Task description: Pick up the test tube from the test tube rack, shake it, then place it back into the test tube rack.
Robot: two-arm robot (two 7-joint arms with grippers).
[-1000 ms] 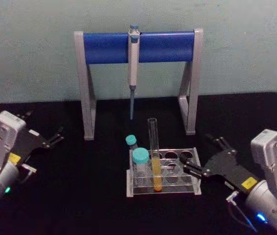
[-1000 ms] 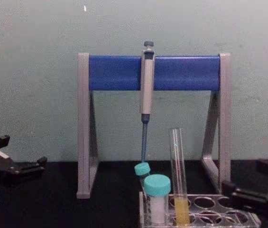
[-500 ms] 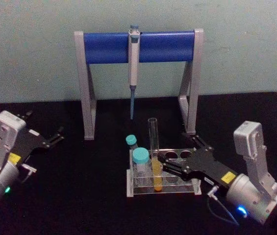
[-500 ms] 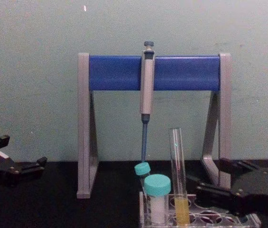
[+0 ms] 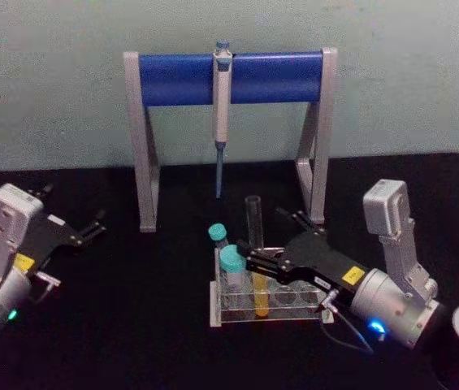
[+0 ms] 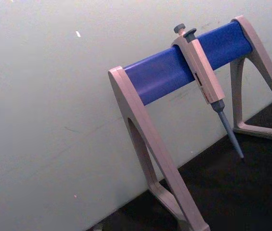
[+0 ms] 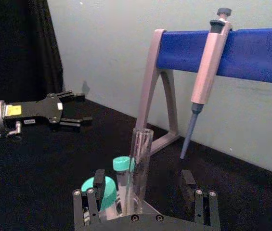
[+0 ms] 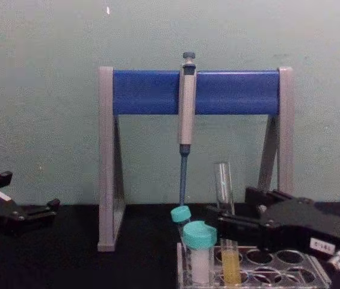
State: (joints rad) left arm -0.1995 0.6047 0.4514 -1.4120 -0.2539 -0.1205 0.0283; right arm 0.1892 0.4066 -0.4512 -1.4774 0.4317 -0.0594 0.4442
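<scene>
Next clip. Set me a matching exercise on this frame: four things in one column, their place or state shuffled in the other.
1. test tube
2. pipette
3. right end effector
4. left end effector

A. hangs on the blue crossbar
B. open, parked at the table's left side
C. stands in the test tube rack, yellow liquid at its bottom
D. open, straddling the tall tube

Pairs: 1-C, 2-A, 3-D, 4-B.

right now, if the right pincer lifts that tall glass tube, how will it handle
Probably slippery, fragile: the test tube is smooth bare glass inside the open right pincer. Likely light: yellow liquid only fills its bottom. Uncapped, so shaking may spill.
</scene>
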